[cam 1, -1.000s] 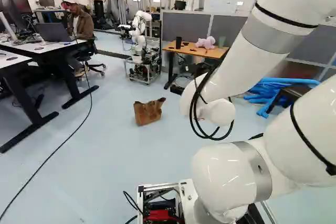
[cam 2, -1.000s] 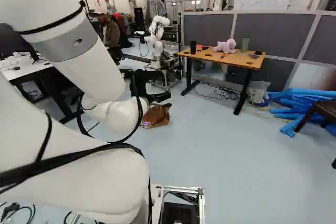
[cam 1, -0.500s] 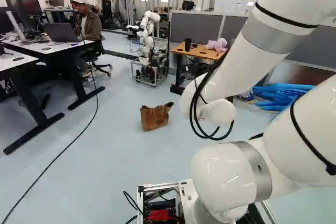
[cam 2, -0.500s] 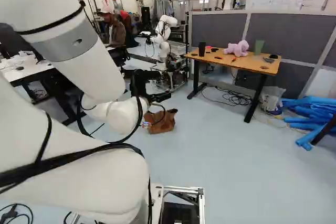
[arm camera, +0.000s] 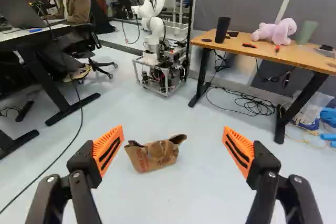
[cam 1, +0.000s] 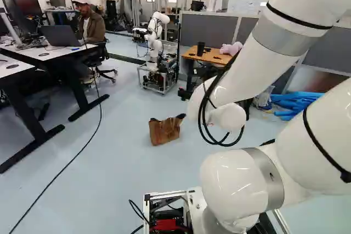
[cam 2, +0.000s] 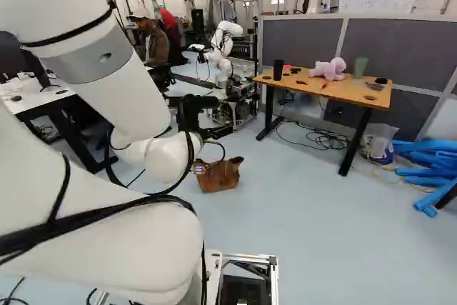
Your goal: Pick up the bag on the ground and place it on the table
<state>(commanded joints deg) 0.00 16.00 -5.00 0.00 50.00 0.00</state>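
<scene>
The approach is in hand, I judge. The black two-finger hand is widely open, holding nothing. The brown, soft-looking bag stands on the pale-blue floor, near the centre of the left base view. Next, the hand should come nearer and lower.

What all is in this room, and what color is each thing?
Bag: one, brown, on the floor ahead of the gripper
Table: one, wood-colored top, black legs, beyond the bag
Cup: one, black, on the table
Plush toy: one, pink, between the cups
Second cup: one, green, on the table
Tubes: several, blue, right of the right base view
Partitions: several, grey, behind the table
Laptop: one, dark, on a white-topped desk
Another robot: one, white, beyond the bag
Arm: one, white
Gripper: one, black, orange pads, open
</scene>
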